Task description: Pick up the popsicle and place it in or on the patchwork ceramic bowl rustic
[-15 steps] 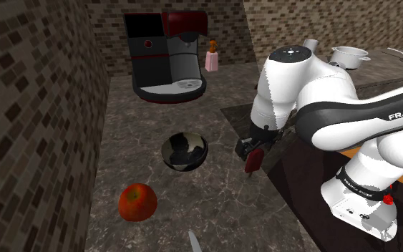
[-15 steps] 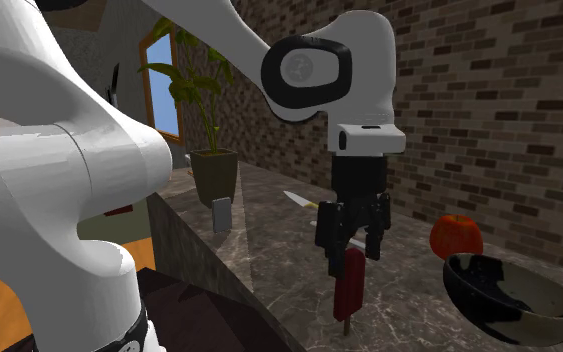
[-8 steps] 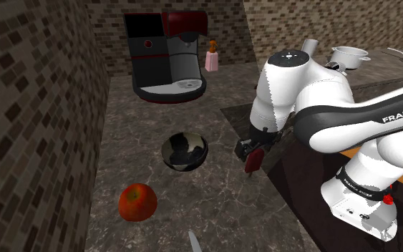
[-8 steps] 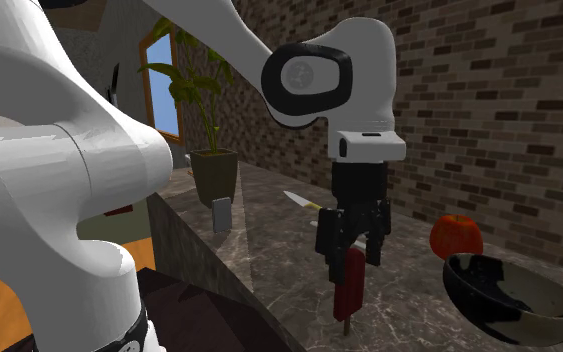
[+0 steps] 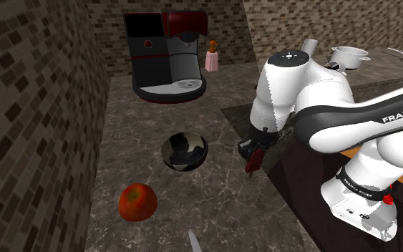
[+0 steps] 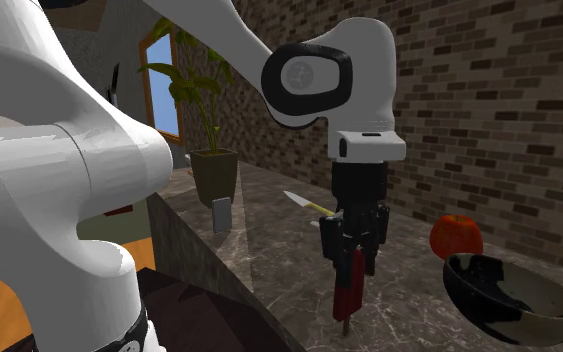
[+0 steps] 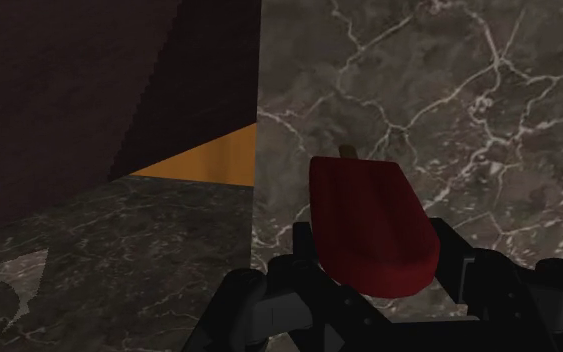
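**Hand** [image 6: 354, 252]: black, pointing straight down, fingers narrowed and clamped on the upper part of the popsicle.

**Popsicle** [image 6: 347, 285]: dark red, held upright in the hand with its stick downward, close over the surface; contact with the surface cannot be judged. In the wrist view its red body sits between the two fingers.

**Surface** [image 5: 142, 136]: dark veined stone, bounded by brick walls.

**Bowl** [image 5: 185, 152]: dark with pale patches, upright, near the hand on the shoulder view's left, apart from it.

**Red fruit** [image 5: 137, 202]: round, near the bowl, closer to the shoulder camera.

**Knife** [image 5: 194, 241]: lying at the shoulder view's lower edge.

**Coffee machine** [image 5: 167, 57]: black and red, at the far wall.

**Pink bottle** [image 5: 212, 56]: just beside the machine.

**Plant** [image 6: 209, 120]: potted, at the surface's far end in the second exterior view.
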{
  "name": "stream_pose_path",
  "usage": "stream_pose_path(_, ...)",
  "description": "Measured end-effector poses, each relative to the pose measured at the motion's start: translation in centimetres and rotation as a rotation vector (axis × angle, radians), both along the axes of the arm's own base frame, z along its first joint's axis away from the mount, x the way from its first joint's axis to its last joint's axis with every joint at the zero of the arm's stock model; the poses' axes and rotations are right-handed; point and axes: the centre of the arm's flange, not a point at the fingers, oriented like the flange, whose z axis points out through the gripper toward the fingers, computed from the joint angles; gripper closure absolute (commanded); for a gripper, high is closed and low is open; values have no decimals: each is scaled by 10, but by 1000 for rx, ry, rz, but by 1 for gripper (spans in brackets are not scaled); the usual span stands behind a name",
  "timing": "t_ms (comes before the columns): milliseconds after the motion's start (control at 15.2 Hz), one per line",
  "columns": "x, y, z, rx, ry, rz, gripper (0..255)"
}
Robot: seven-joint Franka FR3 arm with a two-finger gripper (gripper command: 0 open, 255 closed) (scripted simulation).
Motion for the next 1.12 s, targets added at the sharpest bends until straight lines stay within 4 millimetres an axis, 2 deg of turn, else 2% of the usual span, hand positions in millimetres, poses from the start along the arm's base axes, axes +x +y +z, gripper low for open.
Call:
stream_pose_path(330, 0, 0, 7, 0, 0, 0, 255)
stream_pose_path(1122, 0, 1, 68, 0, 0, 0, 255)
